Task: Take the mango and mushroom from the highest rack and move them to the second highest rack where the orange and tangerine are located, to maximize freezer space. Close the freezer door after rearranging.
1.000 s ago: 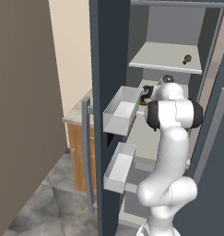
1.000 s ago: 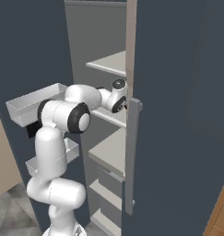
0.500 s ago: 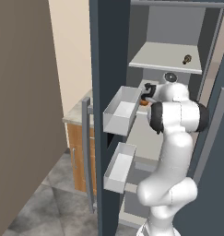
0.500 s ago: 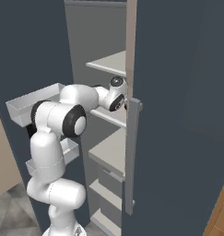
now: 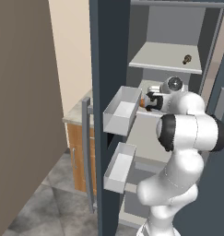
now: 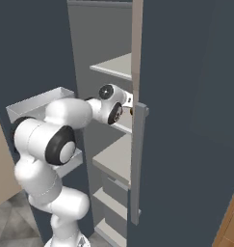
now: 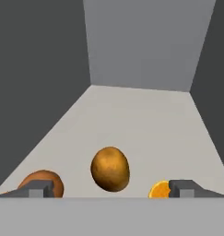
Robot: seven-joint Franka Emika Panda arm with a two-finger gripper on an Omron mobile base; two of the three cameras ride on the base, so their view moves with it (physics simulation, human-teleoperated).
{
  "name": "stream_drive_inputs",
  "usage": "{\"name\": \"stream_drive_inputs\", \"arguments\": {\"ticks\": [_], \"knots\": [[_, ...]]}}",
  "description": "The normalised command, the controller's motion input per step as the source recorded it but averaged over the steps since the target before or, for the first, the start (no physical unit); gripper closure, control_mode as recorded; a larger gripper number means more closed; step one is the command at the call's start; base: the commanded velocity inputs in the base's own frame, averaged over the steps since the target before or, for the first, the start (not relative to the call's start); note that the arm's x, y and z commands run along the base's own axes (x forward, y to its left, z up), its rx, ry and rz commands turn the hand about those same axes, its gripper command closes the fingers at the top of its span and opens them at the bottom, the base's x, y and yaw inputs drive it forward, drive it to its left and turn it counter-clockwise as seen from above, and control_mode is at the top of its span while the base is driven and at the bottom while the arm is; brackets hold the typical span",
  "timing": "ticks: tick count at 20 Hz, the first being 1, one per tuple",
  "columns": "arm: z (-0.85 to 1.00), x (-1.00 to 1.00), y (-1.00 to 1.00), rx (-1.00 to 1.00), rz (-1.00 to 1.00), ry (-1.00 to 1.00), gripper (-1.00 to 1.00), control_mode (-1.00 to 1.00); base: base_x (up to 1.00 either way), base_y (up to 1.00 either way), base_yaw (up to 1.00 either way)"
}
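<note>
On the second highest rack (image 7: 132, 124) bare shelf runs beyond the fruit to the back wall, side walls close on either side. My hand (image 7: 111, 188) is spread wide, gripping nothing; the golden-brown mango (image 7: 110, 168) sits between its fingertips. Left of the mango lies a brownish tangerine (image 7: 43, 179), right an orange (image 7: 159, 189). The mushroom (image 5: 186, 59) stands on the highest rack (image 5: 164, 57).

a rendered kitchen, likely a home one: tall freezer (image 5: 175, 55) with door bins (image 5: 120, 109), wooden cabinet (image 5: 79, 152) under a counter (image 5: 76, 115), tiled floor (image 5: 49, 207).
</note>
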Motion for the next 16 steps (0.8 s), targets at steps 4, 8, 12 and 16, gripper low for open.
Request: {"name": "stream_drive_inputs", "arguments": {"ticks": [4,8,12,16], "knots": [[0.90,-0.57,0.24,0.00,-0.22,-0.03,-1.00,-1.00,0.00,0.00,0.00],[0.94,-0.53,0.30,0.00,-0.21,0.00,-1.00,-1.00,0.00,0.00,0.00],[0.87,-0.56,0.32,0.00,-0.23,0.05,-1.00,-1.00,0.00,0.00,0.00],[0.77,-0.61,0.14,0.02,-0.33,0.18,-1.00,-1.00,0.00,0.00,0.00]]}}
